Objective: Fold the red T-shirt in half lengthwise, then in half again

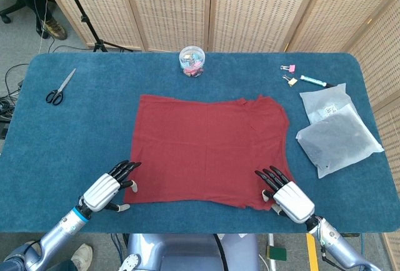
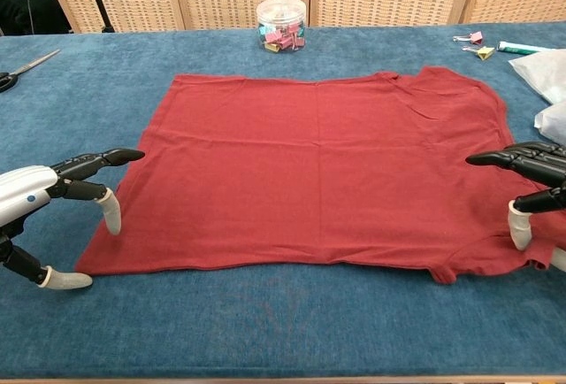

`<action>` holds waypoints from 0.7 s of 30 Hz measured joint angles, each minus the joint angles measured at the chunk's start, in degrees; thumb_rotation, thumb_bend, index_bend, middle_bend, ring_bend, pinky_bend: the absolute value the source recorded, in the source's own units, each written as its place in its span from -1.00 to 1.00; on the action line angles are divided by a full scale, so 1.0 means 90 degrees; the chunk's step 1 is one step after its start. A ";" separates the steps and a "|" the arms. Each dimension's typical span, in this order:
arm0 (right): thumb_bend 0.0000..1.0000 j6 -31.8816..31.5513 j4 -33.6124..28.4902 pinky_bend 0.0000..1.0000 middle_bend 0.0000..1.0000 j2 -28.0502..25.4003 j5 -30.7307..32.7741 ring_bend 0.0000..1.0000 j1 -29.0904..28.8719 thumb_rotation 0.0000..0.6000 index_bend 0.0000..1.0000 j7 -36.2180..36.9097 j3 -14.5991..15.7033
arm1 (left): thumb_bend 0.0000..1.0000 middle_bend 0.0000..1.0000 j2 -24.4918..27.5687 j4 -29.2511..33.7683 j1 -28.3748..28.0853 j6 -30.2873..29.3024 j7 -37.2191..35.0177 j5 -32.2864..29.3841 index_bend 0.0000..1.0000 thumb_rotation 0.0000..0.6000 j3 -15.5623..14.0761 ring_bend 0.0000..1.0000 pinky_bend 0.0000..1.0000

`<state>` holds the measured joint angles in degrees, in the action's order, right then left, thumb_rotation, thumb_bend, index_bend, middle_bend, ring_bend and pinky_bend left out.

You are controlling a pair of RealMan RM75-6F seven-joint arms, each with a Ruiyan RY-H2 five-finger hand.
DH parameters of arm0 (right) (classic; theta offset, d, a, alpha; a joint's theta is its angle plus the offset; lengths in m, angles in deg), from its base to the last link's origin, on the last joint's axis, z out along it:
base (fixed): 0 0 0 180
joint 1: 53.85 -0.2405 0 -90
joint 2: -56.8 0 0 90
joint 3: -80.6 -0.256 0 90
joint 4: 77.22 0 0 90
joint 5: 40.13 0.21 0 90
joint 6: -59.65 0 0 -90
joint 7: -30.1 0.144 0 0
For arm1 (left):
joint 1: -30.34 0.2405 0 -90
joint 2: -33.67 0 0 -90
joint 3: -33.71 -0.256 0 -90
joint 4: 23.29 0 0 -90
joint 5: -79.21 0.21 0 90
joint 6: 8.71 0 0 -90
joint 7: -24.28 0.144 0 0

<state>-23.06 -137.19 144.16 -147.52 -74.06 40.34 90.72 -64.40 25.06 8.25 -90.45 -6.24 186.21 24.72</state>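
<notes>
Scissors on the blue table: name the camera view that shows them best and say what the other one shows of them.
The head view shows the scissors best: the whole pair lies in frame, black handles nearest the robot, blades pointing away. In the chest view the scissors are cut off at the left edge, with only the blades and part of a handle visible.
</notes>
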 measured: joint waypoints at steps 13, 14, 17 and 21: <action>0.24 0.0000 0.0000 -1.00 -0.92 0.0000 0.0015 -1.00 -0.0005 1.00 0.19 -0.0006 0.0007 | -0.44 -1.00 -0.0010 -0.0048 -0.0058 0.0084 -0.0015 -0.0194 0.00 1.00 -0.0050 -1.00 -1.00; 0.24 -0.0001 0.0000 -1.00 -0.92 0.0000 0.0016 -1.00 -0.0005 1.00 0.19 -0.0006 0.0007 | -0.39 -1.00 -0.0011 -0.0048 -0.0063 0.0088 -0.0023 -0.0206 0.00 1.00 -0.0056 -1.00 -1.00; 0.24 -0.0001 0.0001 -1.00 -0.92 -0.0001 0.0020 -1.00 -0.0006 1.00 0.19 -0.0004 0.0008 | -0.32 -1.00 -0.0017 -0.0050 -0.0075 0.0095 -0.0028 -0.0224 0.00 1.00 -0.0075 -1.00 -1.00; 0.24 -0.0002 0.0001 -1.00 -0.92 -0.0004 0.0027 -1.00 -0.0008 1.00 0.19 0.0002 0.0006 | -0.28 -1.00 -0.0034 -0.0049 -0.0081 0.0095 -0.0039 -0.0258 0.02 1.00 -0.0087 -1.00 -1.00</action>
<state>-23.07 -137.18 144.13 -147.27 -74.13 40.36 90.77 -64.71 24.62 7.53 -89.60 -6.58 183.89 23.94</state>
